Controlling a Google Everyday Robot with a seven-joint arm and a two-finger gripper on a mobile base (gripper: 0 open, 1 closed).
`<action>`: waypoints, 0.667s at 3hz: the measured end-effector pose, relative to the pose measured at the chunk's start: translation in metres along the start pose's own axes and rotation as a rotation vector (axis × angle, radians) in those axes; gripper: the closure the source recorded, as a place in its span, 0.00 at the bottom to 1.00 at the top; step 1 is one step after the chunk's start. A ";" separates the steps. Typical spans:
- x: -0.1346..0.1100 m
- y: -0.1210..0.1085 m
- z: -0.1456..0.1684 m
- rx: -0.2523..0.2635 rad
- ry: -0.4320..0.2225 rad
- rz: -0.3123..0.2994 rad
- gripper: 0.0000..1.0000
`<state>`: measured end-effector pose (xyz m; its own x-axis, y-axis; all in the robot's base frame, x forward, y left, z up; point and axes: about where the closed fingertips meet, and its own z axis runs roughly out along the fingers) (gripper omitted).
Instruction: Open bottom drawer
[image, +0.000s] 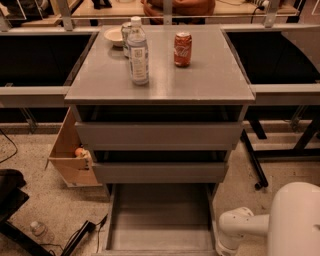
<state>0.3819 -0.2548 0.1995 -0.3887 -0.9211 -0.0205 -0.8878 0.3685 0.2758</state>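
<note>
The bottom drawer (161, 217) of the grey cabinet stands pulled out toward me. Its smooth grey tray interior is open to view and looks empty. Its front runs along the lower edge of the view. Above it are the two wider grey drawer fronts, the top one (159, 135) and the middle one (160, 171), each with a dark gap above it. Only my white arm (245, 225) shows, at the bottom right beside the drawer's right side. My gripper is out of view below the frame.
On the cabinet top (210, 80) stand a water bottle (138, 52), a red cola can (182, 49) and a bowl (115, 36). A tan box (70, 155) leans left of the cabinet. Black gear (10, 195) and a small bottle (37, 229) lie bottom left; a black table leg (255, 165) stands right.
</note>
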 end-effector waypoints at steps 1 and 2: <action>0.011 0.030 0.009 -0.067 0.026 0.055 0.41; 0.012 0.036 0.008 -0.075 0.033 0.068 0.64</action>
<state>0.3432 -0.2511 0.2014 -0.4379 -0.8985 0.0321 -0.8383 0.4209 0.3464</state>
